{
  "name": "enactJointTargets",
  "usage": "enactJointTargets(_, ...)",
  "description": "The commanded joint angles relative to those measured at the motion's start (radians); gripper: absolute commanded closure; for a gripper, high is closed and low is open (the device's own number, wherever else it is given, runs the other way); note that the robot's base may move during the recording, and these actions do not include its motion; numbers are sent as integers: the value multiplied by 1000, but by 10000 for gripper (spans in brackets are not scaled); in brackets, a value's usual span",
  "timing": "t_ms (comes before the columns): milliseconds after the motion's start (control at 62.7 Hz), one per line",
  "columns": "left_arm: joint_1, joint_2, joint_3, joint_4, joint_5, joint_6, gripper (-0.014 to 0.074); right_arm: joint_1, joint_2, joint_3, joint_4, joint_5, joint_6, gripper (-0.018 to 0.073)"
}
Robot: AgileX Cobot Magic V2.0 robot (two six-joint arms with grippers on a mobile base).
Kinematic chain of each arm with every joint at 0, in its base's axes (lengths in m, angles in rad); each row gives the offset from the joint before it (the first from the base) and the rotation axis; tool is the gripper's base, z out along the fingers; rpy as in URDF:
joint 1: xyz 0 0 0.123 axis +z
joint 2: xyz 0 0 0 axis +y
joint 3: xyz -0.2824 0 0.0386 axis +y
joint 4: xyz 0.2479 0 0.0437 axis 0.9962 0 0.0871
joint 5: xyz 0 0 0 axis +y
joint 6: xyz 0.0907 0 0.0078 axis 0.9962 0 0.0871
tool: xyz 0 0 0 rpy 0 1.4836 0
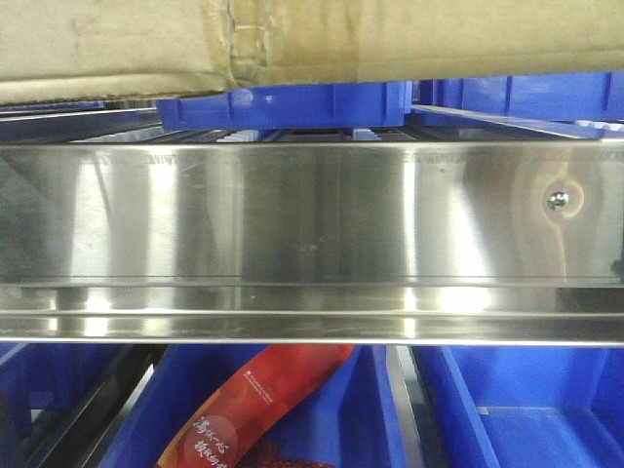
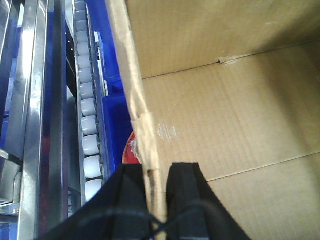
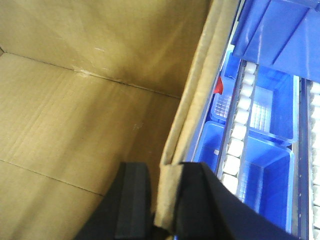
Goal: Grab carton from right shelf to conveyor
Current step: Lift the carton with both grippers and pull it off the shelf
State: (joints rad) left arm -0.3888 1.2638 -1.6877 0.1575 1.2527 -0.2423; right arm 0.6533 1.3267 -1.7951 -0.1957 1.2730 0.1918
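The carton [image 1: 390,39] is plain brown cardboard and fills the top of the front view, above the right shelf's shiny steel rail [image 1: 292,214]. In the left wrist view I look into the open carton [image 2: 225,110]. My left gripper [image 2: 157,172] is shut on its left wall, one black finger inside and one outside. In the right wrist view my right gripper [image 3: 167,172] is shut on the right wall of the carton [image 3: 75,100] in the same way. The conveyor is out of view.
A screw head [image 1: 558,201] sits at the rail's right. Blue bins [image 1: 283,105] stand behind the rail and others [image 1: 526,409] below it; one holds a red packet [image 1: 258,409]. White roller tracks [image 2: 90,125] [image 3: 237,135] run beside the carton on both sides.
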Motion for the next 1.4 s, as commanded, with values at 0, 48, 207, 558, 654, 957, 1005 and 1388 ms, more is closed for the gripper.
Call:
enactJointTargets(0,-7,-9,0,-14,-32,5,613,7,-17,-5,10,-54,-32,628)
enactJointTargets(48,-7,-9,0,-14,-32,5,613,7,-17,-5,10,-54,-32,628)
enactJointTargets(207,-7,-9,0,-14,-32,5,613,7,-17,-5,10,-54,-32,628)
enactJointTargets(558,-7,-9,0,-14,-32,5,613,7,-17,-5,10,-54,-32,628)
enactJointTargets(654,-7,-9,0,-14,-32,5,613,7,-17,-5,10,-54,-32,628)
enactJointTargets(957,-7,-9,0,-14,-32,5,613,7,-17,-5,10,-54,-32,628)
enactJointTargets(1005,-7,-9,0,-14,-32,5,613,7,-17,-5,10,-54,-32,628)
enactJointTargets(1388,-7,-9,0,-14,-32,5,613,7,-17,-5,10,-54,-32,628)
